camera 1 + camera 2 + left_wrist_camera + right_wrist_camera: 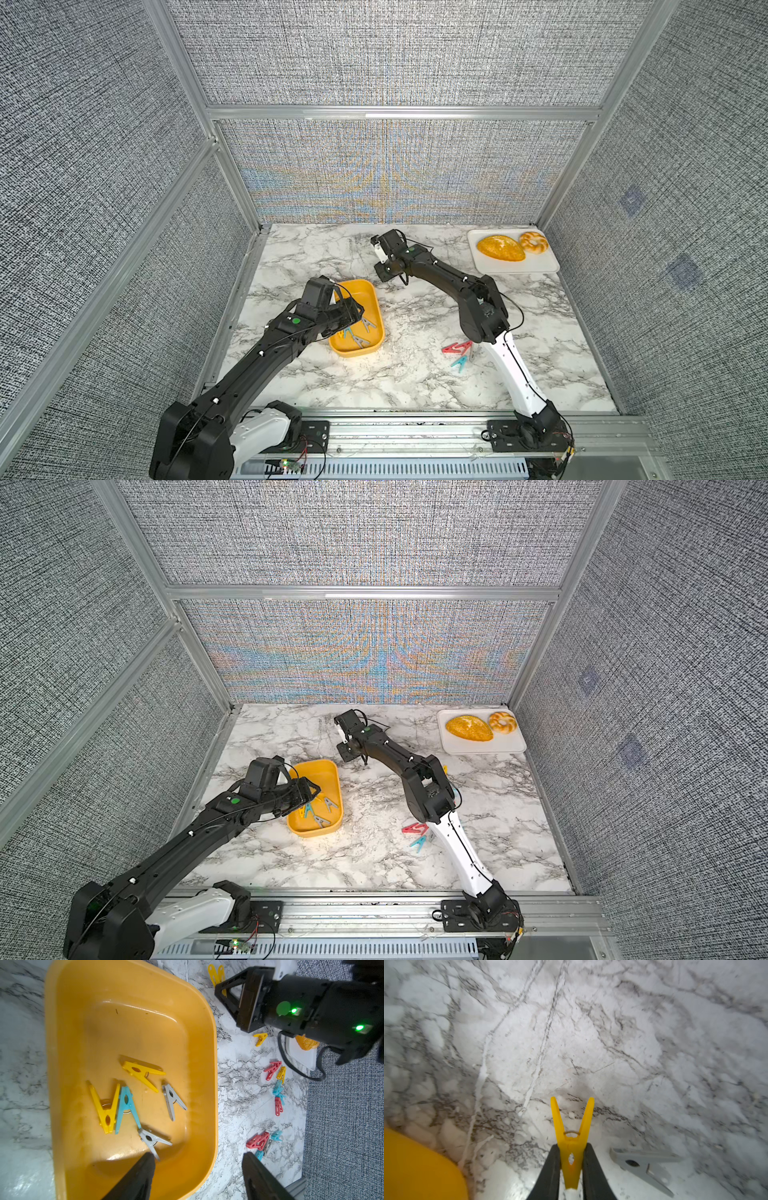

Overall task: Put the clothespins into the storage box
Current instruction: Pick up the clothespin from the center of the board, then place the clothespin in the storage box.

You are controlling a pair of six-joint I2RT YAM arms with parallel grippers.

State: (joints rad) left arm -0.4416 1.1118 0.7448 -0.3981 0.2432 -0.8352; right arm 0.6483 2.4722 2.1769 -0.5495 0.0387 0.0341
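The yellow storage box sits on the left half of the marble table and holds several clothespins: two yellow, one teal, two grey. My left gripper is open and hovers well above the box. My right gripper, beyond the box's far corner, is shut on a yellow clothespin whose legs point away from it. A grey clothespin lies beside it. More red and teal clothespins lie by the right arm.
A white tray with two bread pieces stands at the far right corner. Loose clothespins lie in small clusters on the table right of the box. Grey fabric walls on an aluminium frame enclose the table on three sides.
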